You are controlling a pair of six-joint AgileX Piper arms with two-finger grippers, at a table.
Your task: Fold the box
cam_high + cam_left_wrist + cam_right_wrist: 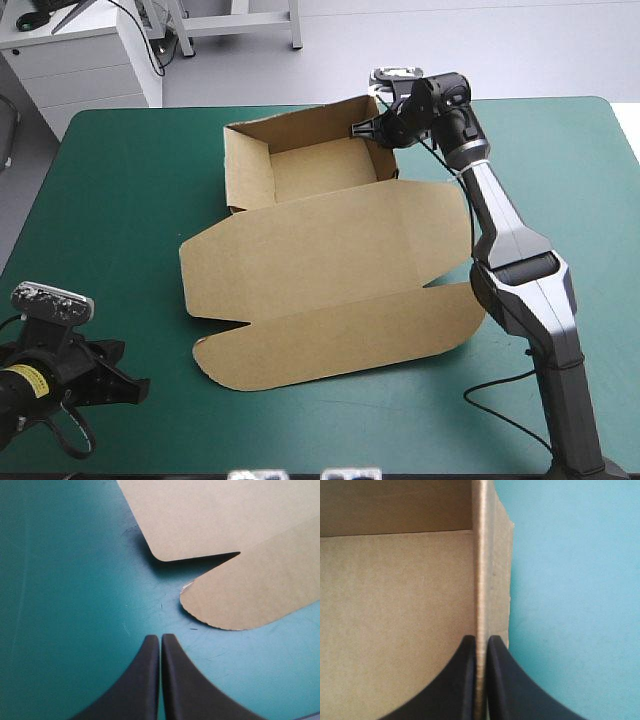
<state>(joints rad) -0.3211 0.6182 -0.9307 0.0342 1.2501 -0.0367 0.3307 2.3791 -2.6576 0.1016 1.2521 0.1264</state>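
While the right hand [357, 130] pinches one wall, the box [330, 255] stands open.

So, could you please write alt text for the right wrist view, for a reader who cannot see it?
The right gripper is shut on an upright side wall of the brown box, one black finger on each face. On one side of the wall is the box's inside; on the other, the teal-green cover.
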